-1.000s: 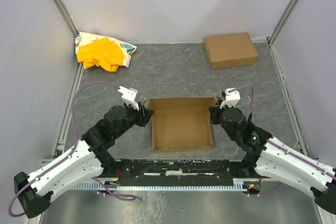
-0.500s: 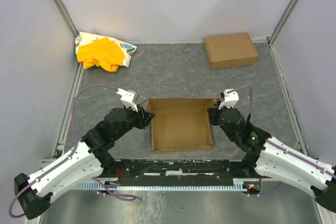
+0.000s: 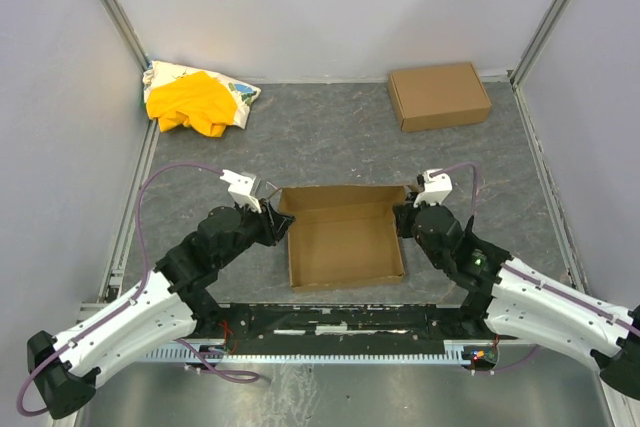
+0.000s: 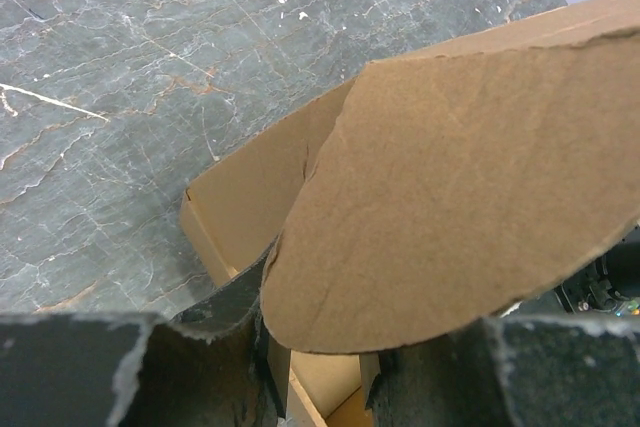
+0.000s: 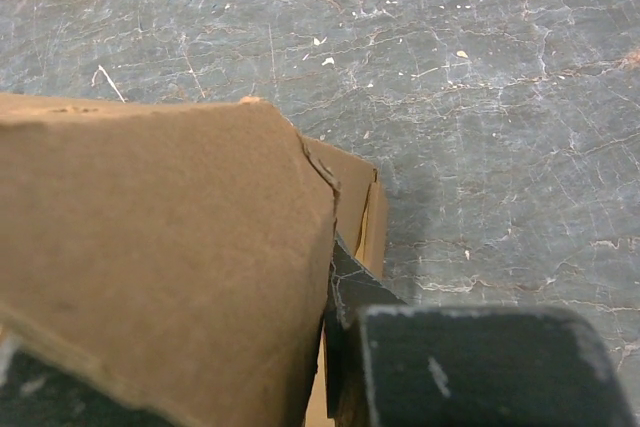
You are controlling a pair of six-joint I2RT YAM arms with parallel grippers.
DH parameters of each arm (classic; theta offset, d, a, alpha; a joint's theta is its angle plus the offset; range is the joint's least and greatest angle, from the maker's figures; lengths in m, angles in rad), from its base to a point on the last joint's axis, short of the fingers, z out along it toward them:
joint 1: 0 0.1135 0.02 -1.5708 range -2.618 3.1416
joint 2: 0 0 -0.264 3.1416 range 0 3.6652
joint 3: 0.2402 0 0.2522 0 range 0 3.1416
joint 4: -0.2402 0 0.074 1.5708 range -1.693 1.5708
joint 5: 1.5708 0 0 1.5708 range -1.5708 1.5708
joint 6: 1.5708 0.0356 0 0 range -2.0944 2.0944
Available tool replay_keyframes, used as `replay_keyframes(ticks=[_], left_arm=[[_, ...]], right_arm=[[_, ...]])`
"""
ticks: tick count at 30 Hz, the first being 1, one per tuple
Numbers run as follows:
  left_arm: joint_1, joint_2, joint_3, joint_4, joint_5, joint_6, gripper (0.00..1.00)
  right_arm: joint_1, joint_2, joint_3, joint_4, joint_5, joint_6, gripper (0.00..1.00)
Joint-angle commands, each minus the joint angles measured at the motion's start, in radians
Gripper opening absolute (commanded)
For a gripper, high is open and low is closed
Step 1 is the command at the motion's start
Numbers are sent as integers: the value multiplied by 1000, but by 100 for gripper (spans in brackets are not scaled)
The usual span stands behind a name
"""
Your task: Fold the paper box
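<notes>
At mid-bench (image 3: 330,137), the paper box (image 3: 346,240) sits open-topped between both arms.
Left pincer (image 3: 277,222) is part open around its rounded left flap; right pincer (image 3: 402,220) is clamped on the right flap.

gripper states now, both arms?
Left gripper: part open around the rounded side flap of the paper box.
Right gripper: shut on the box's far right corner flap.

The desk (image 3: 340,142) is surfaced in grey marbled stone. The paper box (image 3: 346,236) is laid at its near middle. A closed cardboard box (image 3: 439,95) is set at the far right, a yellow-and-white cloth heap (image 3: 197,98) at the far left.
</notes>
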Motion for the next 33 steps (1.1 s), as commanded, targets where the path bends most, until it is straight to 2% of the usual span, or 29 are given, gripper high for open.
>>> replay_keyframes(ticks=[1, 11, 20, 26, 33], left_arm=[[-8, -1, 6, 17, 11, -50, 34], [-9, -5, -3, 36, 16, -60, 34], [-9, -96, -20, -90, 31, -71, 35], [-15, -160, -20, -145, 46, -87, 38], [-15, -102, -13, -118, 65, -62, 41]], right_arm=[[22, 36, 32, -35, -86, 25, 10], [28, 48, 48, -23, -82, 38, 10], [55, 24, -20, -54, -71, 75, 10], [82, -32, -70, -81, 2, 102, 9], [103, -41, -73, -66, 162, 102, 8]])
